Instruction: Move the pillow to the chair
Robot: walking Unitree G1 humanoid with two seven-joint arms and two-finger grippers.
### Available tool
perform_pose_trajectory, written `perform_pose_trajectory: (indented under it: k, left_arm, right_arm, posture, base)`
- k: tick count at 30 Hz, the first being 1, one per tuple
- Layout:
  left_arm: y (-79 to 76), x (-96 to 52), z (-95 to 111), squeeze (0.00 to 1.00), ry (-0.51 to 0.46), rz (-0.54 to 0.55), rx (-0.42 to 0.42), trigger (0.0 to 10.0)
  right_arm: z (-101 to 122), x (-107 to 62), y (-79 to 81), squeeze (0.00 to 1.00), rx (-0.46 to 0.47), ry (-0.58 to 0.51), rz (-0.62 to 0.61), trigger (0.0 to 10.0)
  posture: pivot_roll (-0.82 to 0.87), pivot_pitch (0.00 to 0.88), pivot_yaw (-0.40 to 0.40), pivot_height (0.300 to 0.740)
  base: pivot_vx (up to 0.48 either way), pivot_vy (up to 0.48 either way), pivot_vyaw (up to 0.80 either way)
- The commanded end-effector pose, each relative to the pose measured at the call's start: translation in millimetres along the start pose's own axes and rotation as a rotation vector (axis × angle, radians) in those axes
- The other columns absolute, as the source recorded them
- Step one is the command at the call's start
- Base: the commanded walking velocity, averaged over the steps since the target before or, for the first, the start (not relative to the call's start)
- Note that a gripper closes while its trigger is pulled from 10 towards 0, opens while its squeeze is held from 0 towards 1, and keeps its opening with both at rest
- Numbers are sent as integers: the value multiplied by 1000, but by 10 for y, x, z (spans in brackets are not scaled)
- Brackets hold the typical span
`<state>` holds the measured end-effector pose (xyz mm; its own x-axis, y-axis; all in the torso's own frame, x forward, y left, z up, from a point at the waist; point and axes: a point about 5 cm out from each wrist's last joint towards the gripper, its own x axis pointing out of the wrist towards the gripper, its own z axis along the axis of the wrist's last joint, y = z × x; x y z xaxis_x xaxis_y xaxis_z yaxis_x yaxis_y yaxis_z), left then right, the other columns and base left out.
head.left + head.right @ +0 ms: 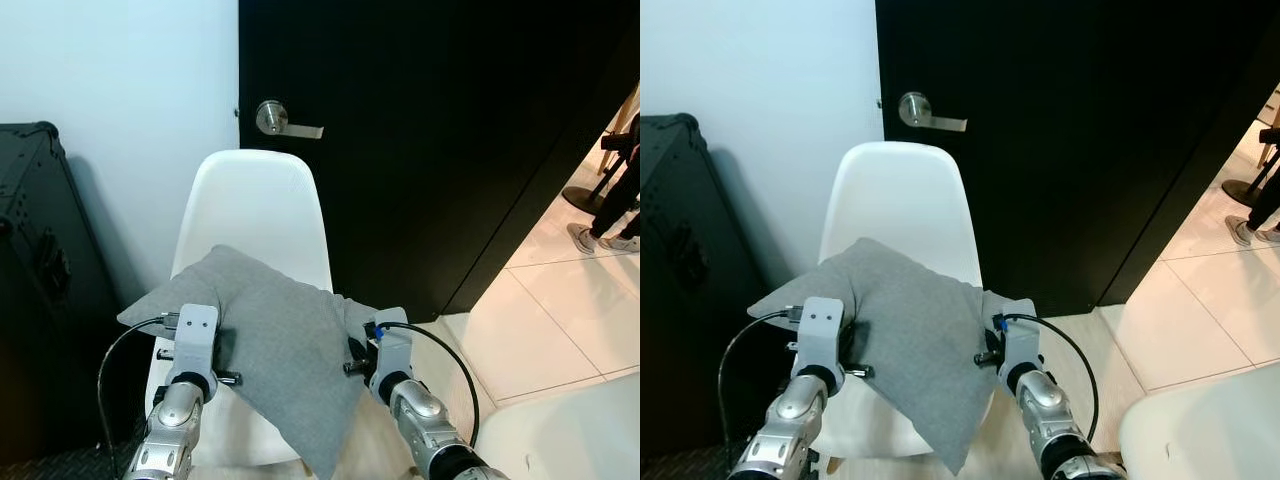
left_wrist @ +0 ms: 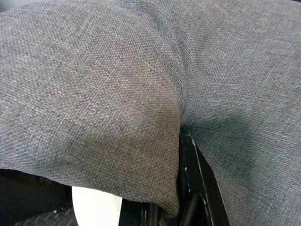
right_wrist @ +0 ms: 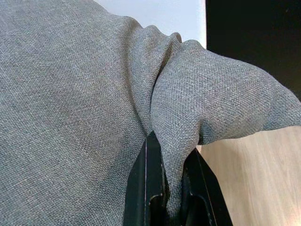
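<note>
A grey fabric pillow hangs tilted over the seat of a white plastic chair, one corner drooping past the seat's front edge. My left gripper is shut on the pillow's left side, where the cloth bunches around a black finger. My right gripper is shut on the pillow's right corner, the fabric pinched between its fingers. Whether the pillow's underside rests on the seat is hidden.
A black door with a silver lever handle stands right behind the chair. A black case sits at the left against the white wall. A person's shoes stand on the tiled floor at far right. A white rounded object lies at lower right.
</note>
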<state>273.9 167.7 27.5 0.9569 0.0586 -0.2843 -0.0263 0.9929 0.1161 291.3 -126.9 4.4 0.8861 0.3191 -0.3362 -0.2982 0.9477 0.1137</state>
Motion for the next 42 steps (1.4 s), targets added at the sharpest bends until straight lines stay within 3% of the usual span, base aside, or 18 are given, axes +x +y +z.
perform_pose_trajectory:
  k: [1,21,32,39,41,42]
  left_arm:
    - [-24,16,68,0,-39,-14,19,10000]
    - [-9,-1,47,0,-36,-8,23,10000]
    - [136,81,95,0,-26,59,1,10000]
    - [186,78,70,0,-11,97,22,10000]
    - [222,78,44,0,11,133,-65,10000]
    - [222,78,44,0,11,133,-65,10000]
  right_arm:
    - [53,22,4,0,5,-18,13,10000]
    - [64,32,26,0,-17,-20,19,10000]
    - [88,69,97,0,-32,-12,57,10000]
    - [82,63,63,0,-45,-2,56,10000]
    - [80,61,55,0,-39,-5,47,10000]
    - [80,61,55,0,-39,-5,47,10000]
  posture:
    - [148,0,-114,655]
    - [149,0,-116,630]
    - [155,0,-127,615]
    - [159,0,-133,615]
    - [157,0,-130,615]
    - [157,0,-130,615]
  base:
    - [0,0,0]
    - [0,0,0]
    - [0,0,0]
    - [0,0,0]
    - [0,0,0]
    - [0,0,0]
